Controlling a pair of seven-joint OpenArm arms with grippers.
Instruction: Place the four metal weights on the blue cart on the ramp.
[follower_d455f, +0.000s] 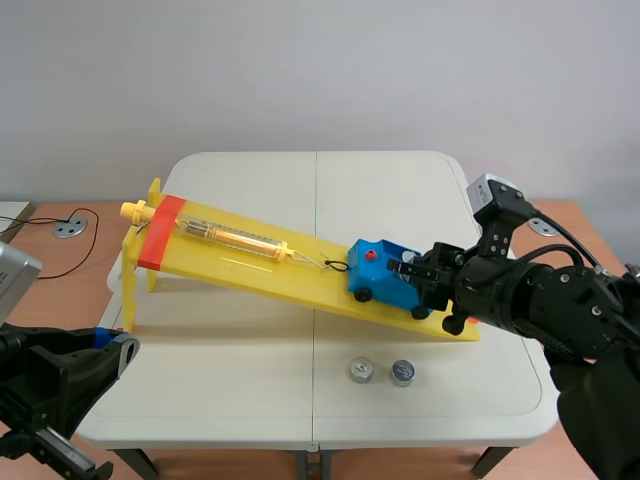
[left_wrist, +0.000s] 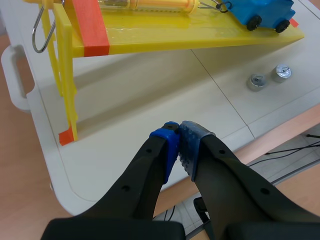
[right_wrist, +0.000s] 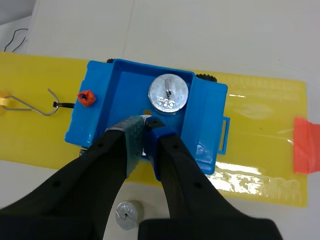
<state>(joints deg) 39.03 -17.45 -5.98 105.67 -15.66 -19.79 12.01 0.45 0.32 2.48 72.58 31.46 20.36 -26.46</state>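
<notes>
The blue cart (follower_d455f: 380, 272) stands low on the yellow ramp (follower_d455f: 250, 265). One metal weight (right_wrist: 168, 94) lies in its tray. My right gripper (follower_d455f: 425, 276) hangs over the tray beside that weight. Its pads (right_wrist: 131, 137) are pressed on a small silver piece, a second weight, mostly hidden. Two more weights (follower_d455f: 361, 371) (follower_d455f: 403, 373) stand on the table in front of the ramp; the left wrist view shows them too (left_wrist: 256, 81) (left_wrist: 281, 73). My left gripper (left_wrist: 179, 136) is shut on nothing, raised at the table's near left corner.
A yellow spring scale (follower_d455f: 235, 238) lies on the ramp, hooked to the cart's front. Orange tape (follower_d455f: 160, 232) crosses the ramp's raised end, which stands on yellow legs (left_wrist: 67, 95). A cable and a grey disc (follower_d455f: 70, 228) lie on the wooden desk to the left.
</notes>
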